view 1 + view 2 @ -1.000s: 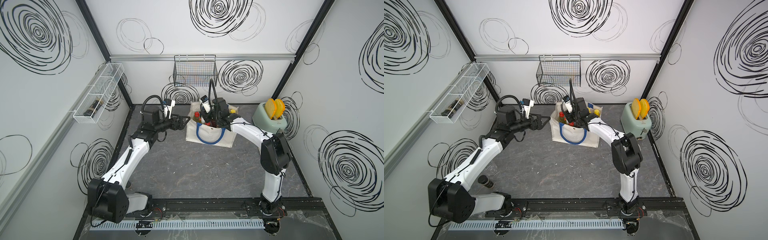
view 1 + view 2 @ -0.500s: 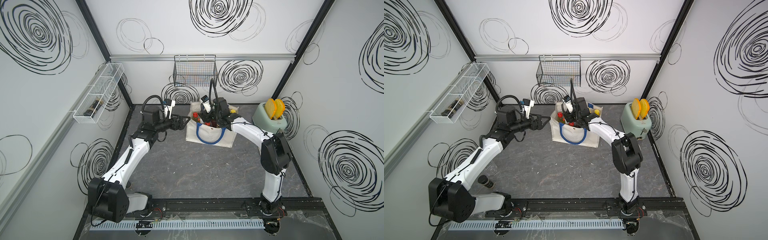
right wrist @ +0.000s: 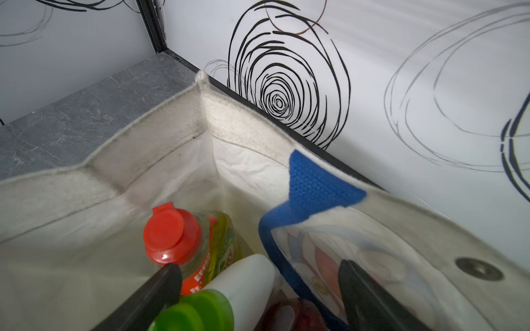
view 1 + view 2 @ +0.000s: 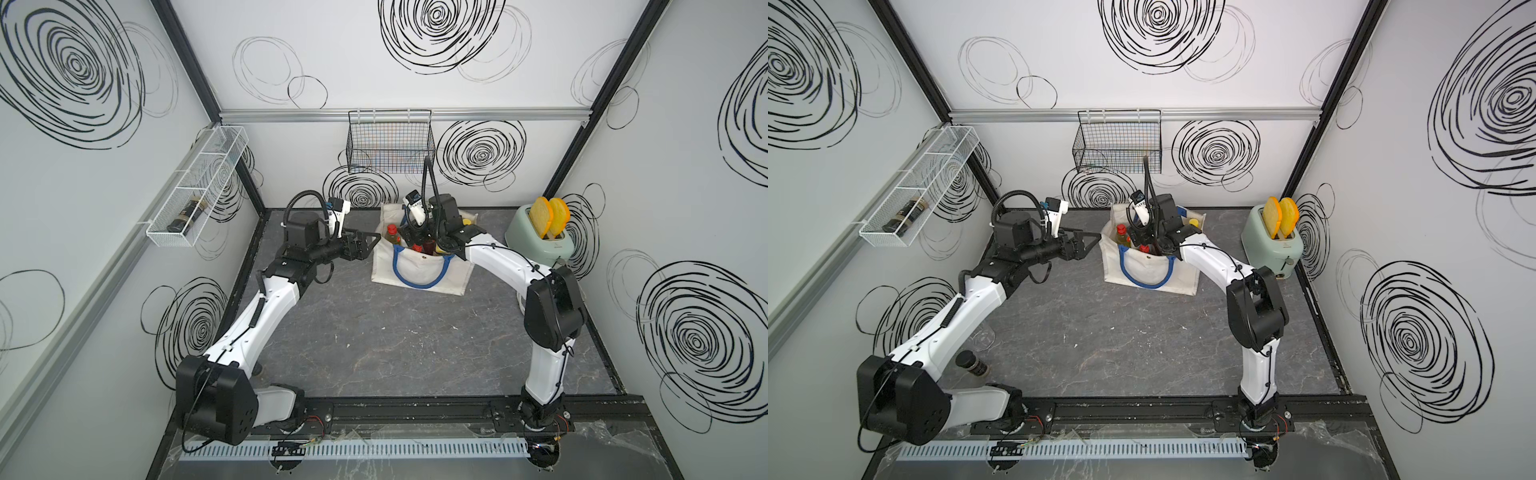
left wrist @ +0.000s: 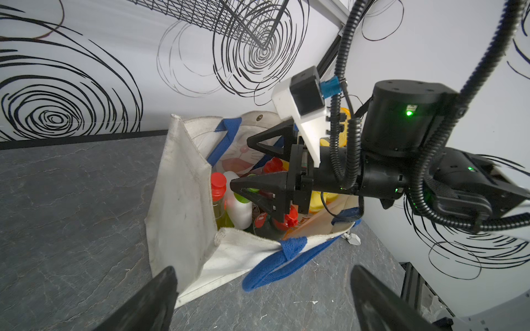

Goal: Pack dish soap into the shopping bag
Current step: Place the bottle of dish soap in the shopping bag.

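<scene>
Hovering inside the shopping bag (image 5: 183, 200), right gripper (image 5: 240, 162) spread wide, empty, green-capped white bottle (image 3: 243, 278) just beneath.

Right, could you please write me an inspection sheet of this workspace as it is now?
Surface: grey marbled tabletop, small white specks.
Job's things: shopping bag upright by the back wall; dish soap bottles inside, red and green caps showing.
Clutter: dark jar near left arm base; toaster with two slices.
Grippers: left gripper open, empty, beside bag; right gripper open in bag's mouth.
Cables: black conduit loops above both wrists.
Surroundings: black wire basket; white wire shelf holding second dark jar.
</scene>
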{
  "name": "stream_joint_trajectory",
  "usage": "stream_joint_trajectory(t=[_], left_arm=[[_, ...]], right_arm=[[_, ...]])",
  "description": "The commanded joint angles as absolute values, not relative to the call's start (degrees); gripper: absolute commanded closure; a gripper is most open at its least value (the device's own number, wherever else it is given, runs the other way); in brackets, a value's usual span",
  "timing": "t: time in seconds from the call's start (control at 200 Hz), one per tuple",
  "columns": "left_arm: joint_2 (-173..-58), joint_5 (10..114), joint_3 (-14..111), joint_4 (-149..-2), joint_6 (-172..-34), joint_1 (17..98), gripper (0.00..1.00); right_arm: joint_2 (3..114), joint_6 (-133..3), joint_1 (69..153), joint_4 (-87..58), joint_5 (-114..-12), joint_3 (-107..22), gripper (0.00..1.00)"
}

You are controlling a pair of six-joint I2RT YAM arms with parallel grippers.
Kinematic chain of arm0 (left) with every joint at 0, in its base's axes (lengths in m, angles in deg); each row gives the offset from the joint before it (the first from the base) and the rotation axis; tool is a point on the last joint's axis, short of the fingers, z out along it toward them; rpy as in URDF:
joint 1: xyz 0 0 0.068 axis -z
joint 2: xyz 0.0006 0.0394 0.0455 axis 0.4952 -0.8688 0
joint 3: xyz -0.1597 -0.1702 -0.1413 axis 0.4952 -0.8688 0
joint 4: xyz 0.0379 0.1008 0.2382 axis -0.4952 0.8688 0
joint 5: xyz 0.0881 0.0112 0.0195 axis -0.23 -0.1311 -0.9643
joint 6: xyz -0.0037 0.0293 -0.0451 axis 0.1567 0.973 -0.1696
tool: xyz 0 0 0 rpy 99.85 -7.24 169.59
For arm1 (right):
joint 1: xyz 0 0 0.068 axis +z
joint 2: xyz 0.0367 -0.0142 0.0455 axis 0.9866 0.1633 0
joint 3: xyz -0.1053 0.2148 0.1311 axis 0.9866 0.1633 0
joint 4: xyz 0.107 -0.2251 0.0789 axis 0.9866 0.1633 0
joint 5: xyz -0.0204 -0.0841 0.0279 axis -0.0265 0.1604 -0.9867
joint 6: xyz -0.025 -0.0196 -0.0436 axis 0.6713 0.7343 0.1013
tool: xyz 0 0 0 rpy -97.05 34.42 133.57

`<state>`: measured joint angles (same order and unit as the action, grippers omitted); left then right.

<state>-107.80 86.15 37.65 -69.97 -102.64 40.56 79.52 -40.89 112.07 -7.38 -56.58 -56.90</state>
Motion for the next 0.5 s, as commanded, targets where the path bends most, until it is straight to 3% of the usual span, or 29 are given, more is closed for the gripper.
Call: stream_joint_trajectory(t=[0.0,0.235,0.495], left_arm=[[-108.0,86.4,37.6,-72.4,-102.3,40.9,0.04],[-108.1,86.4,37.7,-72.3,-102.4,40.9,0.04],[-108.1,86.2,37.7,-72.3,-102.3,41.1,0.04]], right_arm=[[74.3,-42.8,111.9,-7.8,-58.3,-59.9,0.06],[74.8,-44.0,111.1,-0.1,-62.7,-65.5,0.0],[75.3,-44.8,110.7,1.7,-64.8,-66.8,0.02]])
